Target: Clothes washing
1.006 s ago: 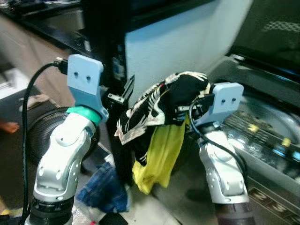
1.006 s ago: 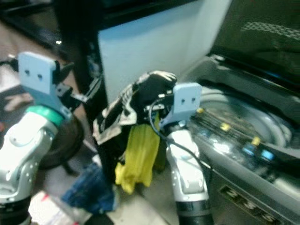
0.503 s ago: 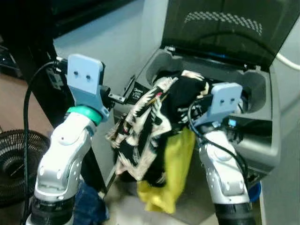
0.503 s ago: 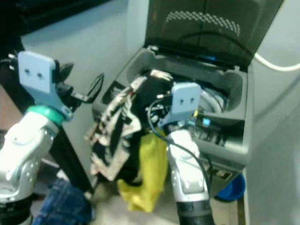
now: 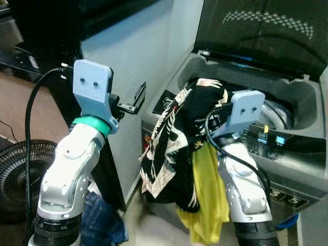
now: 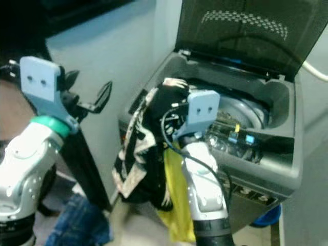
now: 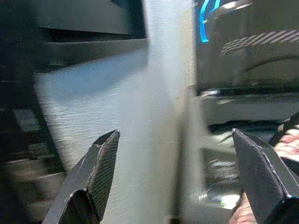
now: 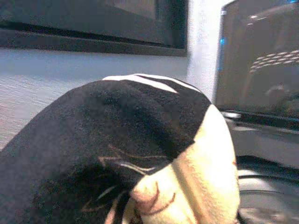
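Right pincer point(image 5: 218, 114): it is raised in front of the open washing machine point(image 5: 302, 169), and the clothes are bunched over its tip. The fingers are buried in the fabric, so it cannot be told whether they are apart or together.
Black-and-white patterned garment point(image 5: 174, 148): it is draped over the right pincer and hangs down on its left side, in front of the near left corner of the washing machine.
Yellow garment point(image 5: 207, 189): it hangs below the patterned garment, just beside the right forearm, down toward the floor.
Left pincer point(image 7: 187, 179): it is held up to the left of the clothes, apart from them. The two black fingers point(image 7: 100, 170) are spread wide, with nothing between them.
Washing machine: the dark lid point(image 6: 246, 36) stands upright at the far side, and the metal drum point(image 6: 241, 110) is seen in the opening, to the right of the clothes.
Right wrist view: the patterned garment is very close to the camera, black with cream patches, and the lid is seen behind it.
Left wrist view: a pale wall point(image 7: 140, 116) and the edge of the washing machine are seen between the spread fingers, with a bit of patterned cloth beside one finger.
Floor on the left: a blue denim garment point(image 5: 100, 220) lies near the left arm, and a black fan point(image 5: 15, 174) stands further left.
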Robot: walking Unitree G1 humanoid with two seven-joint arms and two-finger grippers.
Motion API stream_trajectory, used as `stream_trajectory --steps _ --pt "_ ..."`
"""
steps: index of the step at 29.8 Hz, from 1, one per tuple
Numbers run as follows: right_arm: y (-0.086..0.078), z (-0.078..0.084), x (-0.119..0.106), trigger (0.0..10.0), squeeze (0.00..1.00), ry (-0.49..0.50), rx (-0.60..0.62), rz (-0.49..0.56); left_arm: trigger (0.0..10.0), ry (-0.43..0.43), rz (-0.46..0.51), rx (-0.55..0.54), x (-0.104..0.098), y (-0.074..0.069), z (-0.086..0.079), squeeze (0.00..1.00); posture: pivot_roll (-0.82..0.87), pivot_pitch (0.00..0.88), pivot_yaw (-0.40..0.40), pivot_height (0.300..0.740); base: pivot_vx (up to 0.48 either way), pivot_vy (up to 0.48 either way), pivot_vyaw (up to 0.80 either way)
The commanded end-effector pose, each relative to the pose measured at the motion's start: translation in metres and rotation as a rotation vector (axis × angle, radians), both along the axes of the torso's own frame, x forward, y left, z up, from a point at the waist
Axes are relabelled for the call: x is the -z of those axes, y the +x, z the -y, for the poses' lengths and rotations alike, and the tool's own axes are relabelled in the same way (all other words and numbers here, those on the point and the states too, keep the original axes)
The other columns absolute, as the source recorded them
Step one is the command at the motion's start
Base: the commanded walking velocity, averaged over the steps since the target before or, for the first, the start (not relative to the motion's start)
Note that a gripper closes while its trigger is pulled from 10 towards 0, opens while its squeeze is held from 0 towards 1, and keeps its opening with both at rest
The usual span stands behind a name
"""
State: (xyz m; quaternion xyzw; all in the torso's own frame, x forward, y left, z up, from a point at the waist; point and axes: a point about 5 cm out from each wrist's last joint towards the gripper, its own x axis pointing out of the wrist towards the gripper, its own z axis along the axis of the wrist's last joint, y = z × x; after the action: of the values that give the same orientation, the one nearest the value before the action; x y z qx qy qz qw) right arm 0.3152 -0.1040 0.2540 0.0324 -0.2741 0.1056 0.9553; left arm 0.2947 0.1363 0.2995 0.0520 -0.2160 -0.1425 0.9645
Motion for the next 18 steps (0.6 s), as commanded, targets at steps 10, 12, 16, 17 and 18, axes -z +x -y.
stream_trajectory --steps 10,12,16,17,18 --pt "-0.0007 0.0008 -0.004 10.0 0.0 0.005 0.005 0.018 10.0 -0.005 0.005 0.004 0.0002 -0.0005 0.0013 0.0 0.04 0.078 0.048 0.74 0.0 0.0 -0.24" --pt "-0.0005 0.0014 -0.004 10.0 0.0 0.003 0.01 0.018 10.0 -0.005 0.003 0.005 0.0005 -0.0006 0.0016 0.0 0.04 0.077 0.047 0.74 0.0 0.0 -0.8" --pt "-0.0004 0.0019 -0.004 10.0 0.0 -0.001 0.014 0.018 10.0 -0.007 0.0 0.005 0.0008 -0.0007 0.0019 0.0 0.04 0.078 0.047 0.74 0.0 0.0 -0.72" --pt "-0.0004 0.0019 -0.004 10.0 0.0 -0.003 0.015 0.019 10.0 -0.007 0.0 0.005 0.0009 -0.0006 0.0019 0.0 0.04 0.078 0.047 0.74 0.0 0.0 -0.8" --pt "-0.0004 0.002 -0.004 10.0 0.0 -0.004 0.014 0.017 10.0 -0.007 0.0 0.003 0.0009 -0.0006 0.0019 0.0 0.04 0.079 0.047 0.74 0.0 0.0 -0.8"
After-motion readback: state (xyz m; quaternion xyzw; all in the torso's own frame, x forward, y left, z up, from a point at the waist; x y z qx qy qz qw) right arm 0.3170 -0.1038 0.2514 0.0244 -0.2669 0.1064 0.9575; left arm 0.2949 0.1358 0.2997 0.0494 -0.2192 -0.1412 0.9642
